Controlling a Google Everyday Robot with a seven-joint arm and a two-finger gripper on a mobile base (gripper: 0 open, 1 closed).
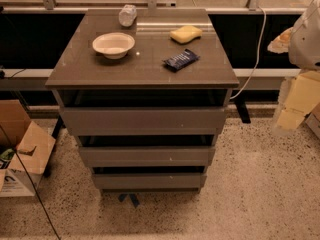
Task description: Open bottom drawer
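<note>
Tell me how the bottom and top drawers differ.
The bottom drawer has the lowest, narrowest-looking front; the top drawer has the tallest, widest. The bottom drawer sits nearest the floor, the top drawer just under the tabletop. Both are grey-brown, handle-less. The gripper hangs at the right edge, away from both.

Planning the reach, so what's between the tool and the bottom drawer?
In the camera view, only bare speckled floor lies between the tool, at the right edge, and the bottom drawer.
</note>
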